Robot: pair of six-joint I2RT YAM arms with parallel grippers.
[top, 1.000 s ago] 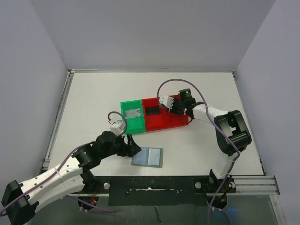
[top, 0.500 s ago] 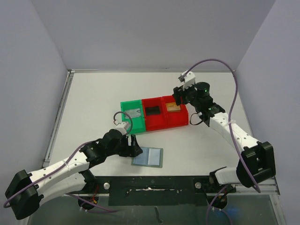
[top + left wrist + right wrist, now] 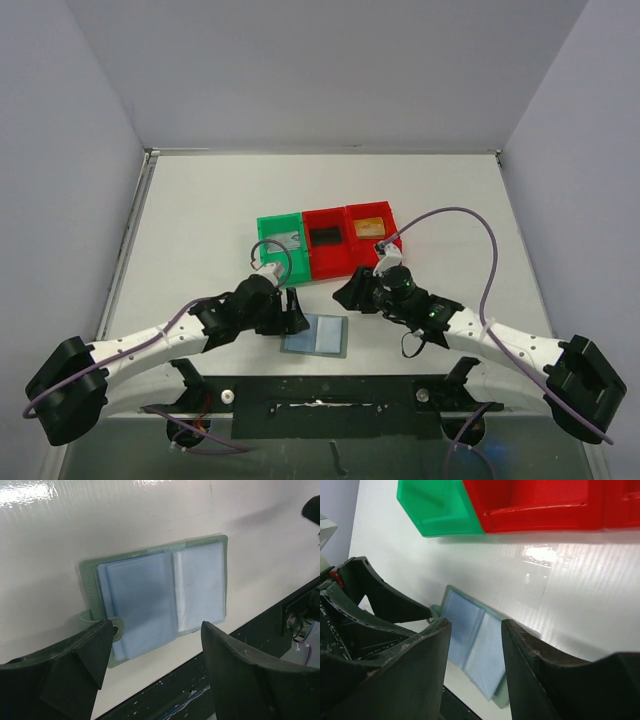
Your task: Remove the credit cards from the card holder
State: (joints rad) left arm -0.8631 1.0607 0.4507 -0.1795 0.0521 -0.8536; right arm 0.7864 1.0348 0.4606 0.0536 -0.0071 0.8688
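The card holder point(image 3: 316, 335) lies open and flat near the table's front edge, a grey-blue sleeve with a green border. It also shows in the left wrist view point(image 3: 160, 592) and the right wrist view point(image 3: 475, 645). No card shows in its pockets. My left gripper point(image 3: 293, 311) is open and empty at its left edge, jaws straddling its near side point(image 3: 157, 630). My right gripper point(image 3: 348, 293) is open and empty just above its right side point(image 3: 475, 625). A silver-grey card point(image 3: 287, 240), a black card point(image 3: 326, 237) and a gold card point(image 3: 370, 228) lie in the bins.
A green bin point(image 3: 268, 262) and two red bins point(image 3: 345, 262) stand in a row behind the holder; they also show in the right wrist view as the green bin point(image 3: 440, 510) and a red bin point(image 3: 535, 505). The table's dark front rail point(image 3: 280, 630) runs just below the holder.
My right arm has swung from the far red bin down and forward to the holder's right side. My left gripper has edged right, closer to the holder.
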